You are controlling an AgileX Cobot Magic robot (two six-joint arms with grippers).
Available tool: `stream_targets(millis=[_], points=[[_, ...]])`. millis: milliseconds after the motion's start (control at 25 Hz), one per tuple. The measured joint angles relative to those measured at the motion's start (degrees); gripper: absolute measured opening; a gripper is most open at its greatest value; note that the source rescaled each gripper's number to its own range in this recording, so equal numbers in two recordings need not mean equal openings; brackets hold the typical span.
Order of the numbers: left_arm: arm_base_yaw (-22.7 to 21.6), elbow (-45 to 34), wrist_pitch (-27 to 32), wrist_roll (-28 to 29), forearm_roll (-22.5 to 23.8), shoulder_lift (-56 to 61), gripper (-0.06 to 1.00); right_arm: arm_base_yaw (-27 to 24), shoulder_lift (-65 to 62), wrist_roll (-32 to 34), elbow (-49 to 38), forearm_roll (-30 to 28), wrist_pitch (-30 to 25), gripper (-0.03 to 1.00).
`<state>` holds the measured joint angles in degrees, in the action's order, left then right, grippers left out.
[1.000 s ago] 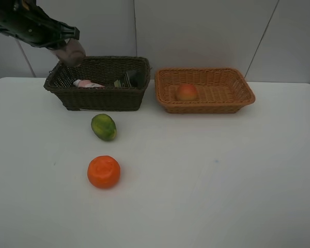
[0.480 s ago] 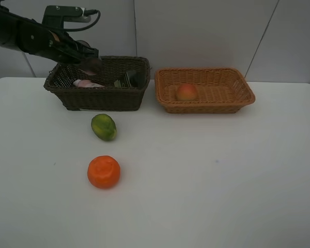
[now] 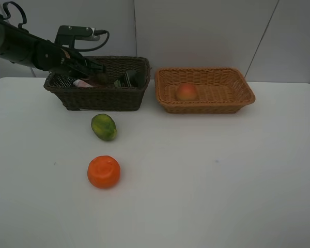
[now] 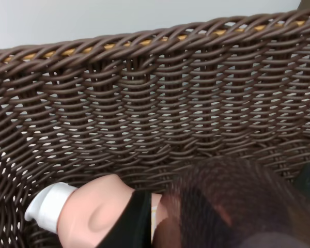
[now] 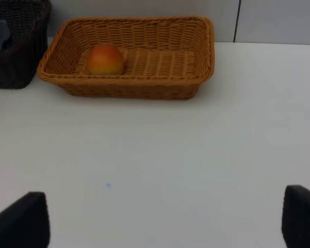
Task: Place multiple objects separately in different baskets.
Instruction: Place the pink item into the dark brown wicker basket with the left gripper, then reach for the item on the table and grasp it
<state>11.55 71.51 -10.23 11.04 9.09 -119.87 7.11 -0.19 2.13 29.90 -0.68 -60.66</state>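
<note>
Shows a light tan wicker basket point(image 5: 129, 89) across the upper middle of the frame, a red-orange peach-like fruit point(image 5: 106, 59) resting inside toward its left end. Catches a corner of a dark brown wicker basket point(image 5: 15, 62) at upper left, just beside it. Spreads white table point(image 5: 186, 155) below. Frames the right gripper point(image 5: 163, 218) spread wide, dark fingertips point(image 5: 20, 221) in both lower corners.

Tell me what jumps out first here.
The bright orange on the white table, near the front left, with the green fruit just behind it. Then the left arm's end effector reaching into the dark brown basket with a mauve cup, beside a pink bottle. A lone peach sits in the tan basket on the right.
</note>
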Motion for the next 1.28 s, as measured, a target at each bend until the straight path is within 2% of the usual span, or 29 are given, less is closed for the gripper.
stream_targets(millis=[80, 120, 320, 400, 440, 600, 720, 1080, 1280], points=[[0.0, 0.0, -0.2, 0.0, 0.0, 0.0, 0.05, 0.0, 0.0, 0.0, 0.0, 0.0, 0.0, 0.97], [0.0, 0.0, -0.2, 0.0, 0.0, 0.0, 0.12, 0.0, 0.0, 0.0, 0.0, 0.0, 0.0, 0.97], [0.0, 0.0, 0.2, 0.0, 0.0, 0.3, 0.75, 0.0, 0.0, 0.0, 0.0, 0.0, 0.0, 0.97], [0.0, 0.0, 0.8, 0.0, 0.0, 1.1, 0.89, 0.0, 0.0, 0.0, 0.0, 0.0, 0.0, 0.97], [0.0, 0.0, 1.0, 0.0, 0.0, 1.9, 0.92, 0.0, 0.0, 0.0, 0.0, 0.0, 0.0, 0.97], [0.0, 0.0, 4.1, 0.1, 0.0, 6.6, 0.95, 0.0, 0.0, 0.0, 0.0, 0.0, 0.0, 0.97], [0.6, 0.0, 10.2, 0.6, 0.0, 10.9, 0.95, 0.0, 0.0, 0.0, 0.0, 0.0, 0.0, 0.97], [2.6, 0.0, 33.8, 0.8, -3.2, 21.4, 0.95, 0.0, 0.0, 0.0, 0.0, 0.0, 0.0, 0.97], [3.4, 0.0, 50.5, -1.3, -6.0, 23.9, 0.95, 0.0, 0.0, 0.0, 0.0, 0.0, 0.0, 0.97]])
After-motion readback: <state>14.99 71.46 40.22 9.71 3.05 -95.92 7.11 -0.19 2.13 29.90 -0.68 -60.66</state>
